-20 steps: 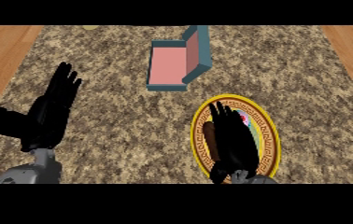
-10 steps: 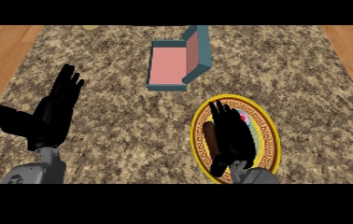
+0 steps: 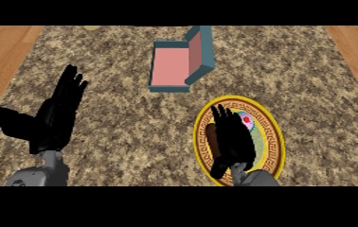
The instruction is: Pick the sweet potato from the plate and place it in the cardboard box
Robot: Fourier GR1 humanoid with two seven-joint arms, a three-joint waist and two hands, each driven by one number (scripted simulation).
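Sweet potato (image 3: 212,138) on plate (image 3: 277,142), partly under right robot hand (image 3: 234,138); box (image 3: 171,66) beyond.

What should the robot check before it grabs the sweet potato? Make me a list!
1. Right hand is over the plate: ok.
2. Sweet potato is on the plate: ok. A brown strip of it shows at the hand's left edge and the rest is hidden.
3. Fingers are curled round the sweet potato: not ok, they look straight.
4. Hand is touching the sweet potato: cannot tell.
5. Box is open on top, ready to take it: ok, its pink floor shows.
6. Left hand is out of the way: ok, it rests open at the left, far from the plate and box.
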